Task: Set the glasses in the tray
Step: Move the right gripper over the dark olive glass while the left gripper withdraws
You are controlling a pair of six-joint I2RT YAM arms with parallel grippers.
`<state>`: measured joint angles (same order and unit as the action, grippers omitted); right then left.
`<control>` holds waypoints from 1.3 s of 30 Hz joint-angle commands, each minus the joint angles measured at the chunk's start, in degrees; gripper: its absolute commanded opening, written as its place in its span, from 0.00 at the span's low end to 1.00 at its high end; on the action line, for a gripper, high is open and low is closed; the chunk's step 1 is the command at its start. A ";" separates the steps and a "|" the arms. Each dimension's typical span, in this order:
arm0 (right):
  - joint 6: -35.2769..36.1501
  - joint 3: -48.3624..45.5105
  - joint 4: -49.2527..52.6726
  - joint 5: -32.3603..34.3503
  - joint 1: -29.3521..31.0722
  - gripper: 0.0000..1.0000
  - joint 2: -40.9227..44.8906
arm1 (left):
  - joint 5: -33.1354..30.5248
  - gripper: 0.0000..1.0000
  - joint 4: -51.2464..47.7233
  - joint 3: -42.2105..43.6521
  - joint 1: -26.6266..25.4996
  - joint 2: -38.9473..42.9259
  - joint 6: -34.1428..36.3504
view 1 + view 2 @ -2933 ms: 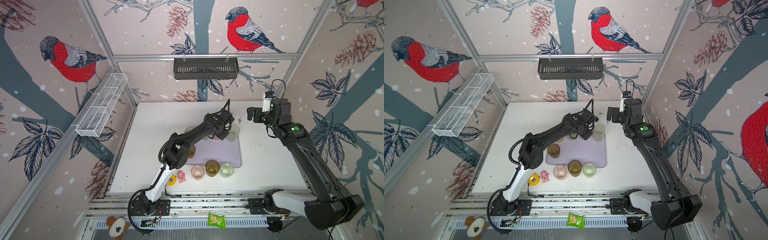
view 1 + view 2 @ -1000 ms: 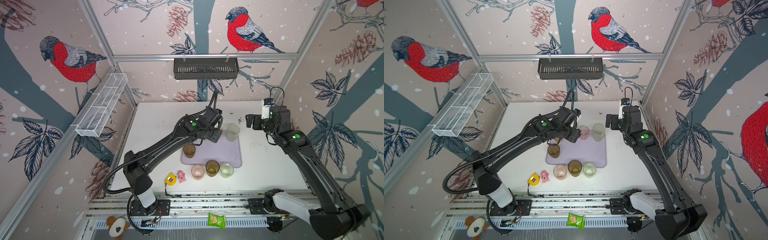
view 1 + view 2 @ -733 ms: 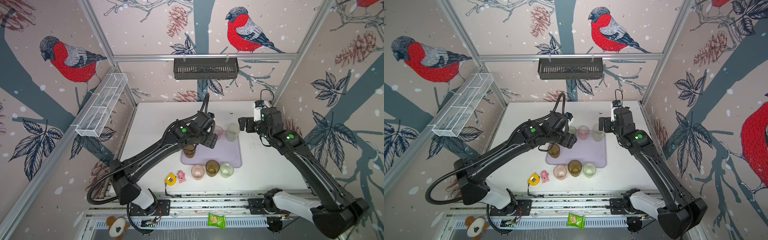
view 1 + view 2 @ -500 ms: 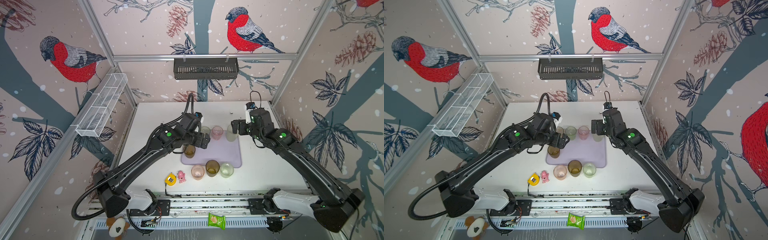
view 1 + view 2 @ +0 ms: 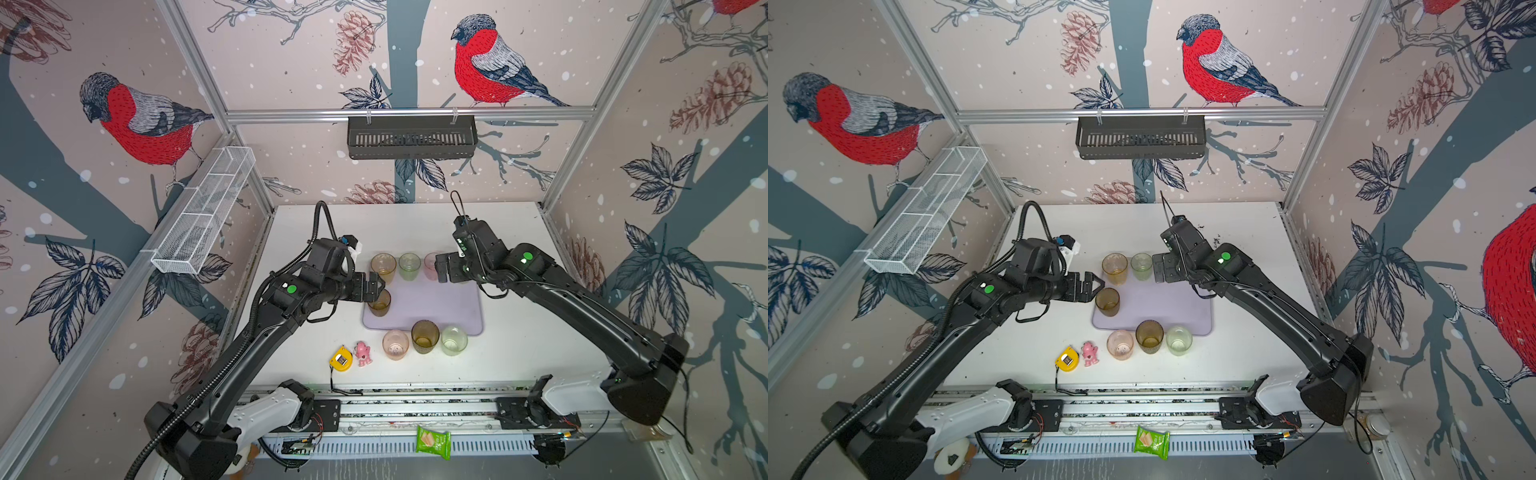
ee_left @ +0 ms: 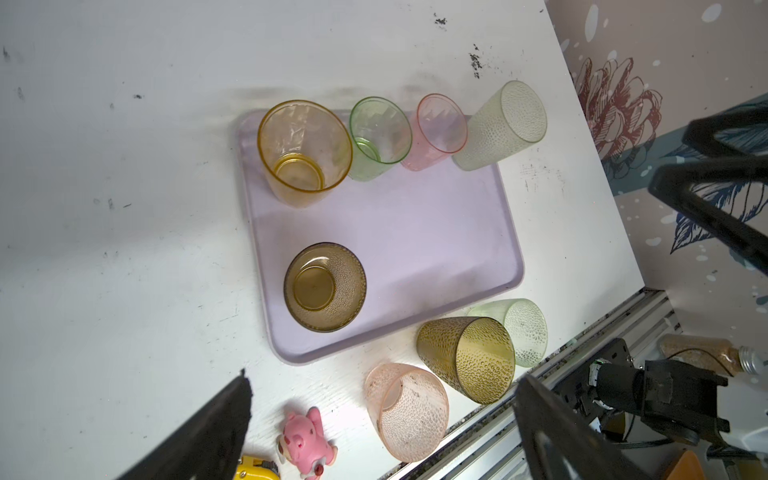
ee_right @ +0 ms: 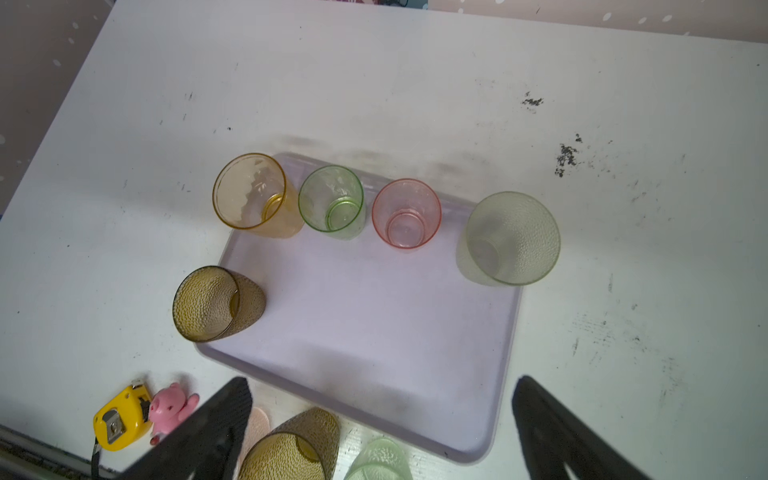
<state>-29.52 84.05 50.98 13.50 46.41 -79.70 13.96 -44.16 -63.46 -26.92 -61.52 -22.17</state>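
Left gripper point(image 5: 1096, 284): jaws spread, empty, high above the level of the brown glass point(image 5: 1107, 302), which stands inside the tray's point(image 5: 1167, 307) left rim.

Far row on the tray, close-packed: amber glass point(image 5: 1115, 268), green glass point(image 5: 1141, 266), pink glass point(image 7: 406, 214), frosted glass point(image 7: 511, 239).

Right gripper point(image 5: 1159, 269): spread, empty, above that row's right end.

Off the tray, by its front rim: front pink point(image 5: 1120, 344), front brown point(image 5: 1149, 336), front green point(image 5: 1179, 340).

Risk: these three stand nearly touching. Wide jaws coming down on one may tip its neighbour or nudge the toy point(image 5: 1090, 353) near front pink. Tapered walls may slip.

Writing: none readable on the tape measure point(image 5: 1067, 359) or the packet point(image 5: 1151, 444).
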 commanded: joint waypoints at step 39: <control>16.03 -11.47 3.03 -20.63 2.11 0.72 -7.43 | 8.30 0.98 2.16 11.33 3.54 9.15 -5.47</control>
<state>-13.47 72.10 53.89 -7.84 47.94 -86.98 22.35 -43.57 -52.10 -23.44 -52.21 -27.62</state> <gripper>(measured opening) 0.728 0.981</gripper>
